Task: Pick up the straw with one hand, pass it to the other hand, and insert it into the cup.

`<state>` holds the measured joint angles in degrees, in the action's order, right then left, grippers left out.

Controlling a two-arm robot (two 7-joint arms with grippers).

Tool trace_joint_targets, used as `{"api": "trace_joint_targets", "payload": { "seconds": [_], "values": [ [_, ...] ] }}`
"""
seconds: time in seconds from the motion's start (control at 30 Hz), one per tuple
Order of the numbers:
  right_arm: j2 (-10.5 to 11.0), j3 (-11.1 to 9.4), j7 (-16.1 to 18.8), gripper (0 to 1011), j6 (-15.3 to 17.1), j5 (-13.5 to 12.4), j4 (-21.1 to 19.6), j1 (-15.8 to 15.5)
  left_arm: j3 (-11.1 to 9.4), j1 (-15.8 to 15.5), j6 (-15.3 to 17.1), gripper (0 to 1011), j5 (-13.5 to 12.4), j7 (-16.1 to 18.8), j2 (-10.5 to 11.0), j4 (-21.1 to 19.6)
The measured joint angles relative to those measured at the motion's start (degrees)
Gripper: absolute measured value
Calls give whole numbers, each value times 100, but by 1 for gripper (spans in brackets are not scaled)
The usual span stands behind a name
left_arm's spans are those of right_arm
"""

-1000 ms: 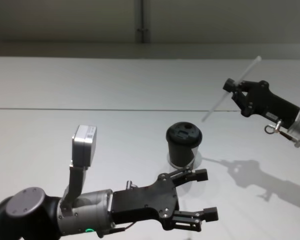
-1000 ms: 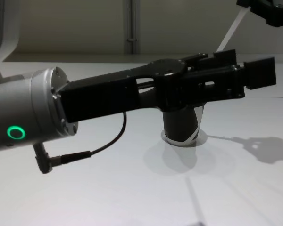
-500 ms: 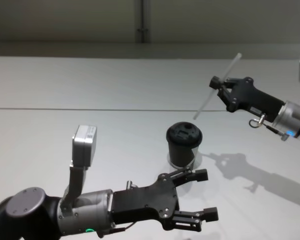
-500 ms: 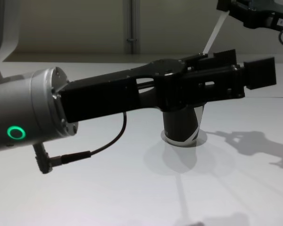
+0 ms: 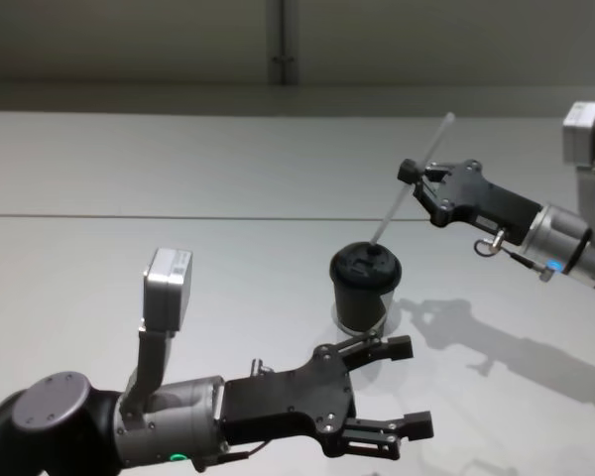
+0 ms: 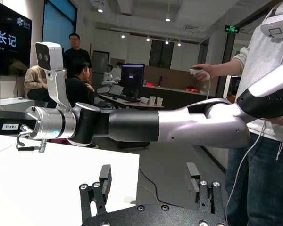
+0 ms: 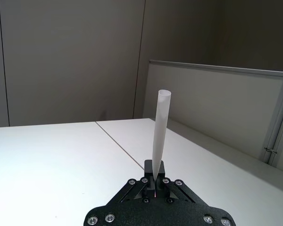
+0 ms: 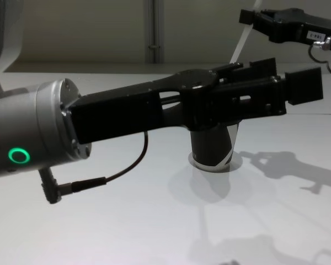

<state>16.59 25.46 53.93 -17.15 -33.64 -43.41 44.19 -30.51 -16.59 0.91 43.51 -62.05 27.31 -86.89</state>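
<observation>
The cup, dark with a black domed lid, stands upright on the white table; in the chest view the cup is partly hidden behind my left arm. My right gripper is shut on the straw, which slants down to the left, its lower tip just above the lid's far side. Seen from the right wrist, the straw rises from between the shut right gripper. My left gripper rests low in front of the cup, open, nothing between its fingers.
The white table spreads wide around the cup, with a thin seam line across it and a grey partition wall behind. My left arm stretches across the chest view in front of the cup.
My right gripper has carried the straw left and down toward the cup, and the straw now stands steeper with its tip over the lid. The left arm has not moved.
</observation>
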Motion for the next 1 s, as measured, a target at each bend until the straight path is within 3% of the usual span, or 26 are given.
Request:
{"api": "trace_joint_targets", "payload": {
  "seconds": [0.47,1.0],
  "values": [
    [-156,-1,92,8,-47,172,350,163,0,0,0,1001,0,0,0,0],
    [-148,-77,88,8,15,242,346,143,0,0,0,1001,0,0,0,0]
  ]
}}
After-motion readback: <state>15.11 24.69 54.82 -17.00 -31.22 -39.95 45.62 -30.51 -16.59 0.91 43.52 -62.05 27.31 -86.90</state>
